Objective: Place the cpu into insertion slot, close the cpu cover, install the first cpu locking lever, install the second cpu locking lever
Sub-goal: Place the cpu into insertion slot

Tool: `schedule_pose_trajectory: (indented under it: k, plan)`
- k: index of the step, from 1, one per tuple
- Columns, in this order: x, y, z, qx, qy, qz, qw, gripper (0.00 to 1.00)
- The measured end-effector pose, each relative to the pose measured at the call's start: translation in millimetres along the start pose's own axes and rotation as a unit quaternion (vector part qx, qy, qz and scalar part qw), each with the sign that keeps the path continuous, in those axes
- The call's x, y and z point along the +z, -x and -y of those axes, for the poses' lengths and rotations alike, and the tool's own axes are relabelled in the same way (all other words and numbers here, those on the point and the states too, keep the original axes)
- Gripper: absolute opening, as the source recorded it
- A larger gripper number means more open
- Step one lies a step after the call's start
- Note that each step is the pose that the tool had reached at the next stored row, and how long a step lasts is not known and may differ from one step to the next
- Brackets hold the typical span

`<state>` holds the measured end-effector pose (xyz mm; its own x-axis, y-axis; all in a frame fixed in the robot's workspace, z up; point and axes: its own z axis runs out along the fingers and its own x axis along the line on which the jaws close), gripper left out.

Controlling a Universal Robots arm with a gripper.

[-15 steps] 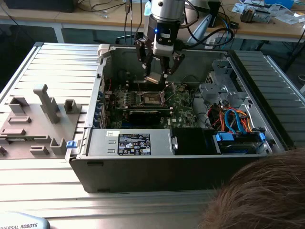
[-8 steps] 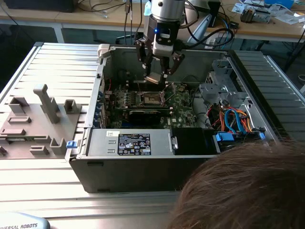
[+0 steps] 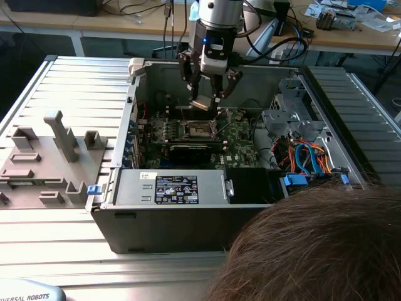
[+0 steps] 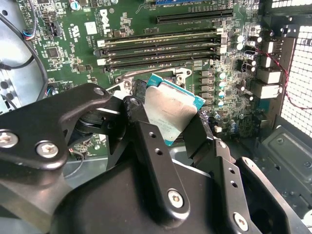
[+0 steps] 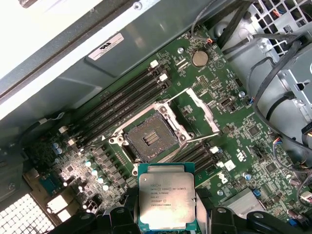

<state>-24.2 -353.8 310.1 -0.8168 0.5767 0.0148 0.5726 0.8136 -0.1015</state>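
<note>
Exterior view, gripper: My gripper (image 3: 205,100) is clamped on the cpu (image 3: 202,104), which hangs above the insertion slot (image 3: 196,130) and clear of it.
Exterior view, room: The work sits deep inside an open computer case (image 3: 163,229) on a slatted metal table (image 3: 69,81). The case walls stand close around it. A cable bundle (image 3: 307,157) lies to the exterior view's right, and a person's hair (image 3: 313,251) is at the near right.
Second wrist view, hold: My fingers (image 4: 141,124) pinch the cpu (image 4: 170,109) by two opposite edges. The chip sits tilted over the green board (image 4: 146,29).
Second wrist view, handling: I judge the chip light, thin and stiff. Its metal top looks smooth and likely slippery, so the edges are the place to grip. Its underside contacts are probably fragile.
First wrist view, target: The insertion slot (image 5: 146,139) lies open and bare, just beyond the held cpu (image 5: 166,202).
First wrist view, cover: The cpu cover (image 5: 204,111) appears swung back beside the slot, though its exact angle is hard to read.
First wrist view, surface: Memory slots (image 5: 122,105) and small capacitors (image 5: 95,170) crowd the socket, leaving little room for sideways error.
</note>
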Motion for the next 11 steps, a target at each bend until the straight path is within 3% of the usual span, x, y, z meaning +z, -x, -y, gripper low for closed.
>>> schedule_pose_trajectory:
  k: [11]
  plan:
    - [0.4,0.0,0.0,0.004,-0.0008,0.0002,1.0000,0.55]
